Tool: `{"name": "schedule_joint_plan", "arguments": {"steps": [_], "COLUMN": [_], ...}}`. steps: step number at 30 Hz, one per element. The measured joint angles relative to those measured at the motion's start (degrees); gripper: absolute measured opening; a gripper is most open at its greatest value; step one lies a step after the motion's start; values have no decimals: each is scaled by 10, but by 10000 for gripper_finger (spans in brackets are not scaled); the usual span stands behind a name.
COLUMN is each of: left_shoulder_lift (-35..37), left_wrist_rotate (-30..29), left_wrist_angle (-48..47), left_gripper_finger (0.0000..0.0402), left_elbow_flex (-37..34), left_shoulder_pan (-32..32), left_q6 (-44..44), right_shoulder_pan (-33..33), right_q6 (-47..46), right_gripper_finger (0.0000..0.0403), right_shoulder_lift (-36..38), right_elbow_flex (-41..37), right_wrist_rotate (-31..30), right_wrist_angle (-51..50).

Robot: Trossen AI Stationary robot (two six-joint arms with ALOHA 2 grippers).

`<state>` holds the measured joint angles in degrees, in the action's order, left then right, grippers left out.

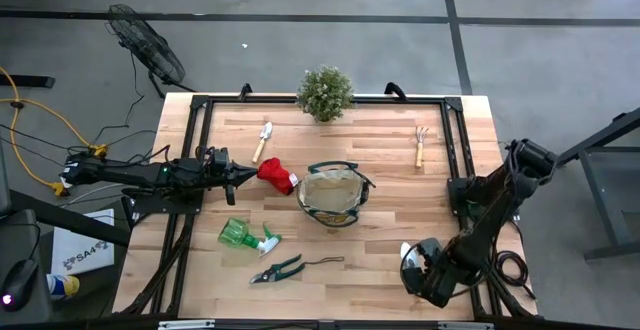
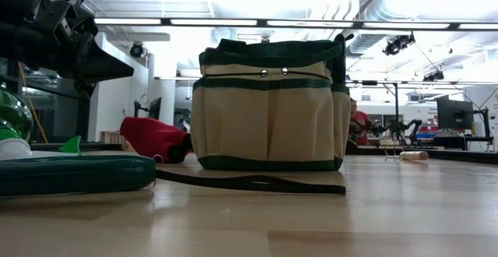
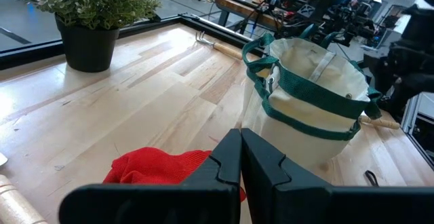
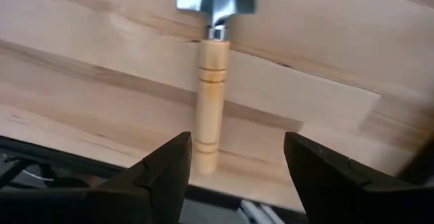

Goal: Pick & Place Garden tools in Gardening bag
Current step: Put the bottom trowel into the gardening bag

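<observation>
The tan gardening bag [image 1: 333, 196] with green trim stands upright and open at mid-table; it also shows in the low view [image 2: 268, 109]. A red glove [image 1: 277, 176] lies just left of it. My left gripper [image 1: 248, 173] is shut and empty, hovering at the glove's left side [image 3: 156, 168]. My right gripper [image 4: 237, 142] is open near the table's front right, its fingers on either side of the wooden handle [image 4: 209, 102] of a trowel [image 1: 404, 254] lying flat, not touching it. Another trowel [image 1: 263, 140], a rake [image 1: 421, 147], a green spray bottle [image 1: 245, 235] and pruners [image 1: 280, 268] lie on the table.
A potted plant [image 1: 325, 92] stands at the far edge, middle. Black rails [image 1: 452, 140] run along the table's sides. The trowel under my right gripper lies close to the table's near edge. Bare wood lies between the bag and the rake.
</observation>
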<state>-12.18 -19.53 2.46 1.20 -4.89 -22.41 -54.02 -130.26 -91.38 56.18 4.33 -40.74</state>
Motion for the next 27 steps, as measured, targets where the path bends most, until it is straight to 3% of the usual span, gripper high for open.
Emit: {"name": "schedule_joint_plan", "arguments": {"steps": [12, 27], "left_shoulder_lift": [0, 0], "left_wrist_rotate": [0, 0], "left_wrist_angle": [0, 0], "left_gripper_finger": [2, 2], "left_elbow_flex": [0, 0], "left_shoulder_pan": [0, 0], "left_q6": [0, 0], "right_shoulder_pan": [38, 48], "right_q6": [55, 72], "right_gripper_finger": [227, 227], "right_shoulder_lift": [-45, -80], "right_elbow_flex": [0, 0], "right_wrist_rotate": [-58, -14], "right_wrist_angle": [4, 25]}}
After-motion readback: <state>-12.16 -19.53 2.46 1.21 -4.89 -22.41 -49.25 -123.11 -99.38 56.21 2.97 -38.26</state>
